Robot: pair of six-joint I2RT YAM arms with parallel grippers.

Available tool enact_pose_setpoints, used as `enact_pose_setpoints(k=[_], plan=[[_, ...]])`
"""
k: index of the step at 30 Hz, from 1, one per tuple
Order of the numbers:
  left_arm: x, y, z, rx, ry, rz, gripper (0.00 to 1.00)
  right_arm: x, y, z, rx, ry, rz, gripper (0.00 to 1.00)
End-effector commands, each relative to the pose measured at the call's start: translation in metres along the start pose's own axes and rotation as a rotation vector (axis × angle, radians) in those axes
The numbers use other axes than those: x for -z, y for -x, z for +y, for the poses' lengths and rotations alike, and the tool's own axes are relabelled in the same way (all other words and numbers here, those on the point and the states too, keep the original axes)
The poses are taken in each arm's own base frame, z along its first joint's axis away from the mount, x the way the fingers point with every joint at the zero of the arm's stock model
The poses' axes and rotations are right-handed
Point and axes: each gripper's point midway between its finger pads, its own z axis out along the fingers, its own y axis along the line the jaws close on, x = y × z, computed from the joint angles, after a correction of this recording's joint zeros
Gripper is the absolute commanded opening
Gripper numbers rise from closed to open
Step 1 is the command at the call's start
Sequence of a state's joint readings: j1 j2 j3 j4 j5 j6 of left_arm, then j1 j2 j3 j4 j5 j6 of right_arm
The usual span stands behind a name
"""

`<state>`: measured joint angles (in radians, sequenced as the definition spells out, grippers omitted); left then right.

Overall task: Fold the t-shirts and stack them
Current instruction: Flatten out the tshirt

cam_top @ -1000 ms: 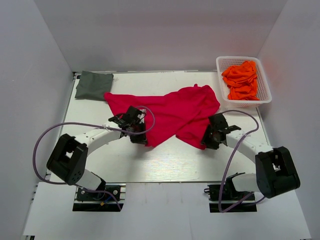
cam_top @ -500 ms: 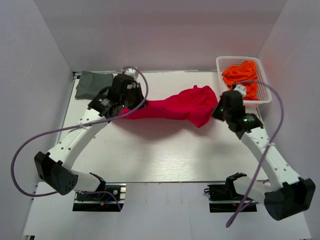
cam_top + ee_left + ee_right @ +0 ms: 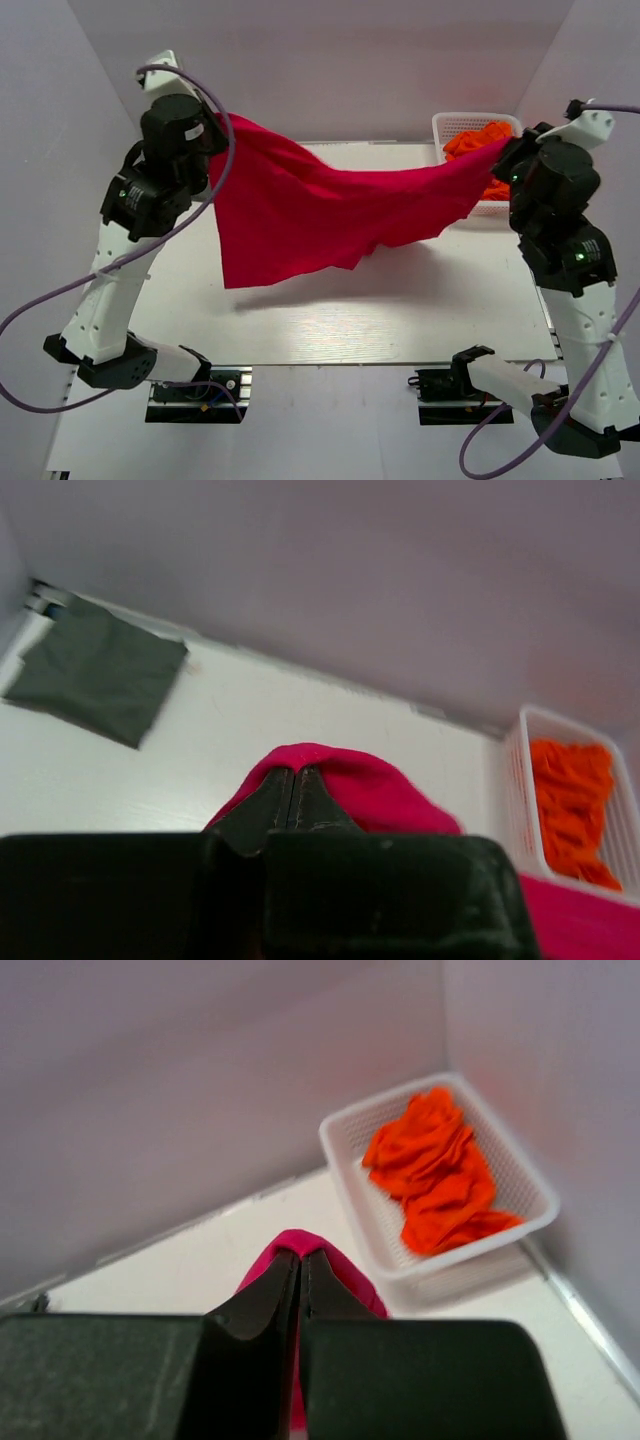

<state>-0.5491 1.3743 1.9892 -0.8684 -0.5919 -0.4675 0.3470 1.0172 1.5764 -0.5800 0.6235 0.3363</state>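
The crimson red t-shirt hangs stretched in the air between both raised arms, its lower edge drooping over the table. My left gripper is shut on its left corner; in the left wrist view red cloth wraps over the closed left gripper. My right gripper is shut on the shirt's right corner, and in the right wrist view the red fabric shows round the closed right gripper. A folded dark grey-green t-shirt lies at the table's far left corner. Crumpled orange cloth lies in the basket.
A white mesh basket stands at the far right corner of the white table, partly behind my right wrist in the top view. Grey walls close in the back and both sides. Purple cables loop from each arm.
Both arms have risen high and spread apart, lifting the red t-shirt off the table and stretching it out in the air. Earlier it lay bunched on the table.
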Motion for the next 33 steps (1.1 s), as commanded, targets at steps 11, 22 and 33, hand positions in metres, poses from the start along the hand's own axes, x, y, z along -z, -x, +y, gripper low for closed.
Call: enact_pose_setpoints(k=[11, 22, 33], plan=[[0.106, 0.109, 0.104, 0.088, 0.302, -0.361, 0.00, 0.098, 0.135, -0.065, -0.017, -0.126, -0.391, 0.00], [0.166, 0.119, 0.077, 0.145, -0.114, -0.344, 0.00, 0.166, 0.158, -0.032, -0.066, 0.266, -0.472, 0.00], [0.079, 0.011, 0.052, 0.062, -0.028, -0.065, 0.00, 0.088, 0.074, -0.004, -0.053, 0.242, -0.239, 0.00]])
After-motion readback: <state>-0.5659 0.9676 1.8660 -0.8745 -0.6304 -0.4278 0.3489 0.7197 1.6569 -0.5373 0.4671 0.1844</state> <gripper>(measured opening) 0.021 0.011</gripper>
